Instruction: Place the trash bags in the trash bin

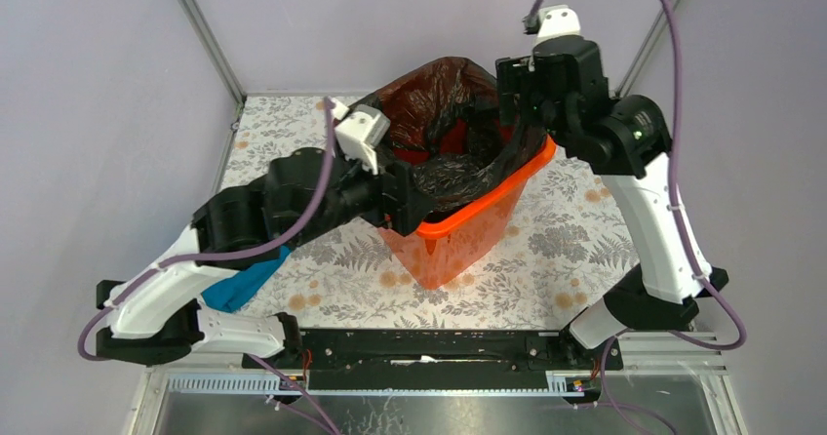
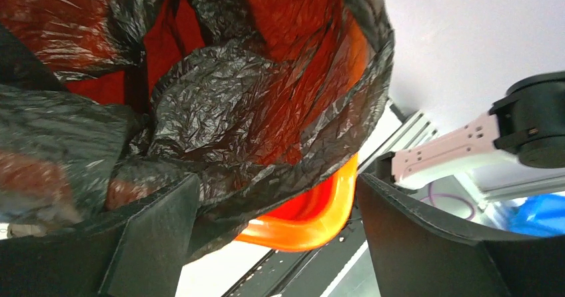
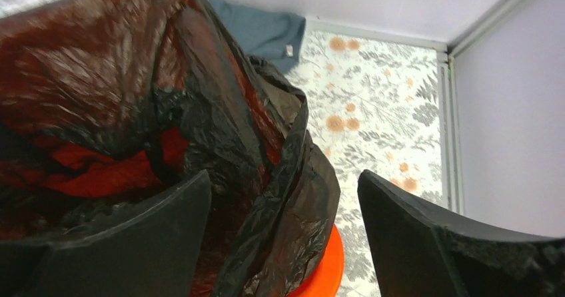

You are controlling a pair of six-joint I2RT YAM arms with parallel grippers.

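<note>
The orange trash bin [image 1: 466, 232] stands mid-table. The black trash bag [image 1: 441, 128] lies inside it, stretched brownish at the far side and draped over the rim. My left gripper [image 1: 402, 199] is at the bin's left rim. In the left wrist view the left gripper [image 2: 280, 234] is open, with the bag [image 2: 233, 110] and the orange rim [image 2: 313, 210] between its fingers. My right gripper [image 1: 515, 103] is at the bin's far right rim. In the right wrist view the right gripper [image 3: 283, 240] is open astride the bag's edge [image 3: 293, 190] and the rim [image 3: 330, 264].
A teal-blue cloth [image 1: 246, 281] lies on the floral tabletop [image 1: 566, 250] under my left arm. In the right wrist view the same cloth [image 3: 263, 32] lies beyond the bin near the left wall. Metal frame posts [image 1: 205, 30] stand at the back corners.
</note>
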